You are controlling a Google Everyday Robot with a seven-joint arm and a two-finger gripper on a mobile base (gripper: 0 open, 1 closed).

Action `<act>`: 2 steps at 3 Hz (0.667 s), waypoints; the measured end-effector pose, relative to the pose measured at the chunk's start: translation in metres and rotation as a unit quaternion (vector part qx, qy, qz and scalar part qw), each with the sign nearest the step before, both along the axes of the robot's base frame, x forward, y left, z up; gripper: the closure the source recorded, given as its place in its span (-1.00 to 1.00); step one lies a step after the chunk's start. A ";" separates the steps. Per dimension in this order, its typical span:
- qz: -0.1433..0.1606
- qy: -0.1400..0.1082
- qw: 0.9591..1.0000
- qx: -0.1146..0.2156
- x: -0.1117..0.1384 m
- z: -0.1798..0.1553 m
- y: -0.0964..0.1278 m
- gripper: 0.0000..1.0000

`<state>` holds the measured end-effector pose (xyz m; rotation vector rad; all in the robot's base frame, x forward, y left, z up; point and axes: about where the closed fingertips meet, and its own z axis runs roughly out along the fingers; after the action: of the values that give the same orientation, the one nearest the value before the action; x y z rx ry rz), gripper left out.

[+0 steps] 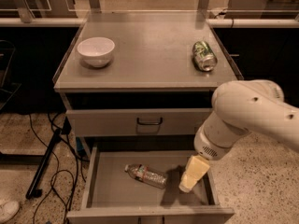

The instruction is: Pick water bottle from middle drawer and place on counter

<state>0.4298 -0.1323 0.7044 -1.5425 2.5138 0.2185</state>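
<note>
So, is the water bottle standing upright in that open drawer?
No, the water bottle lies on its side on the middle drawer floor, with the gripper hanging beside it over the drawer.
</note>
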 end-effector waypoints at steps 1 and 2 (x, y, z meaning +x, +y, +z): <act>-0.030 0.014 0.999 -0.005 0.019 -0.051 0.018 -1.00; -0.031 0.017 0.999 -0.003 0.019 -0.054 0.019 -1.00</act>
<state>0.4491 -0.1130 0.6508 -1.4730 2.5859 0.2296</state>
